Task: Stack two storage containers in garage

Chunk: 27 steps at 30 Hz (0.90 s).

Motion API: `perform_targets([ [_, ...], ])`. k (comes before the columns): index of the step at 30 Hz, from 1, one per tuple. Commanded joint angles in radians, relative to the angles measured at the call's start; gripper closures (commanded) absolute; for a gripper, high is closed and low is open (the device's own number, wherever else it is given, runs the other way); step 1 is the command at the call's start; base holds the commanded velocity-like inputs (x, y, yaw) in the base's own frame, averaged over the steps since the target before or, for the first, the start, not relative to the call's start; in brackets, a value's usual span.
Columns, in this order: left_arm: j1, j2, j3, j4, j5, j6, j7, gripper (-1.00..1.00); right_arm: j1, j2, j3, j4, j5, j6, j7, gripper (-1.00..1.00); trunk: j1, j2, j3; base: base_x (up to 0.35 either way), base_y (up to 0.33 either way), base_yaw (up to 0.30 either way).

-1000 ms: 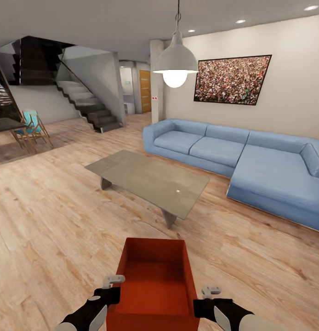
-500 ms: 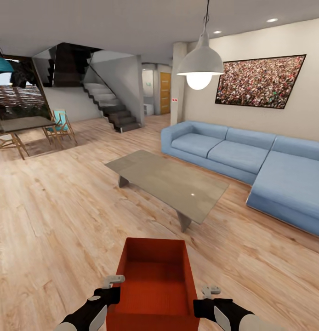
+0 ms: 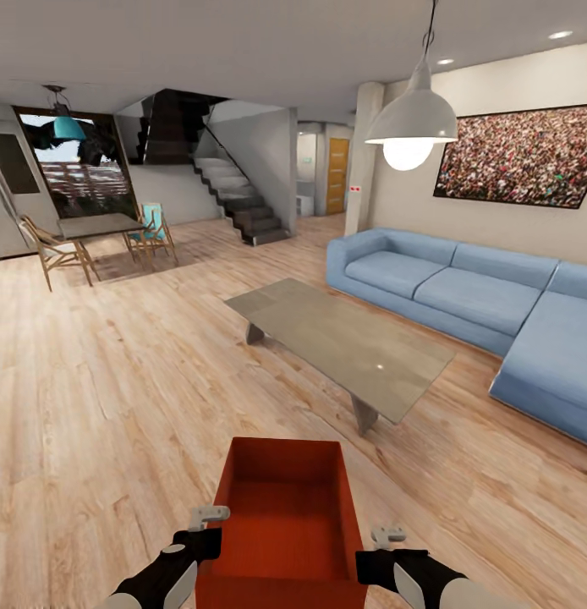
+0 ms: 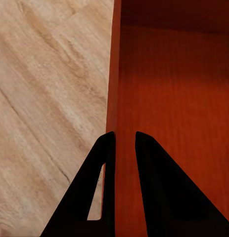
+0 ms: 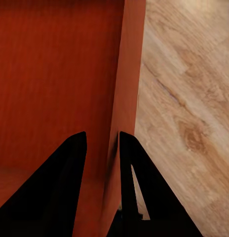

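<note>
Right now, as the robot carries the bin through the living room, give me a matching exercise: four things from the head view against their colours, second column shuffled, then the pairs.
Things:
1. storage container
2. sofa
3. coffee table
4. door at the far end of the hallway

Colours:
A. light blue
B. grey
C. orange-red
D. yellowish wood

Pairs: 1-C, 2-A, 3-B, 4-D
</note>
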Motion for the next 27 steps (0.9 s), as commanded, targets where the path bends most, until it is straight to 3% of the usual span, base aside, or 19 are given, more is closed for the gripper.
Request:
perform_targets([
  [1,0.0,0.001,-0.032,0.003,0.026,0.002,0.008,1.0,0.0,-0.016,-0.019,-0.056,0.004,-0.035,-0.016,1.0,0.0,-0.001,0.0,0.0,0.0,0.245],
  [27,0.0,0.001,-0.032,0.003,0.027,0.003,0.007,1.0,0.0,-0.012,-0.017,-0.054,0.005,-0.035,-0.017,1.0,0.0,-0.001,0.026,0.0,0.0,0.231],
])
